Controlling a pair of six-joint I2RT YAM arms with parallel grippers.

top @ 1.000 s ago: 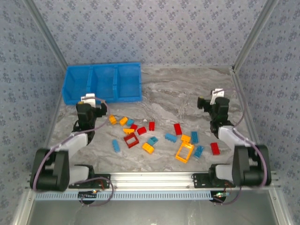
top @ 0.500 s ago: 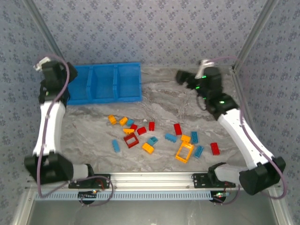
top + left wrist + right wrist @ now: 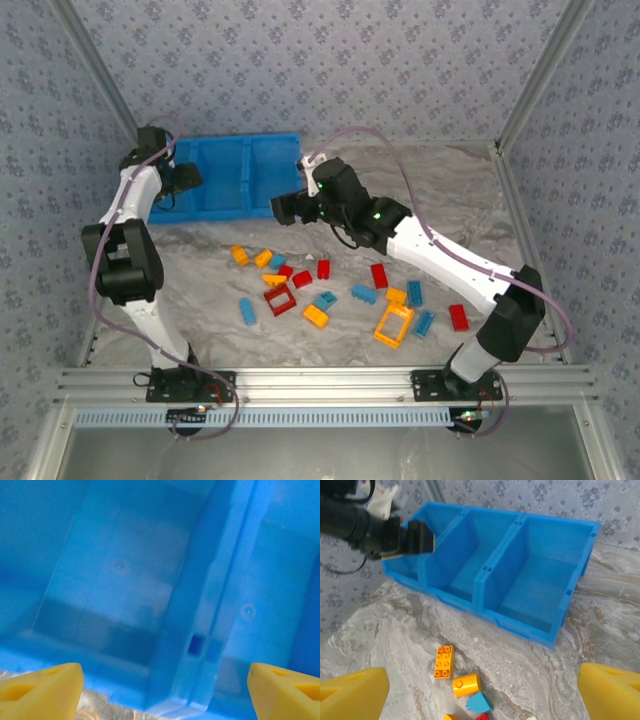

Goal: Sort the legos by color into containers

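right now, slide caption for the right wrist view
Left gripper at the blue bin's left end, loose bricks on the table in front.

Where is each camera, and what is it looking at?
Top: high behind the robot, looking down on legos, bin, left gripper, right gripper.
Left wrist: close over the bin, facing into it; its yellow fingertips show.
Right wrist: faces the bin's front and left gripper; its fingertips show.
All three share the bin.
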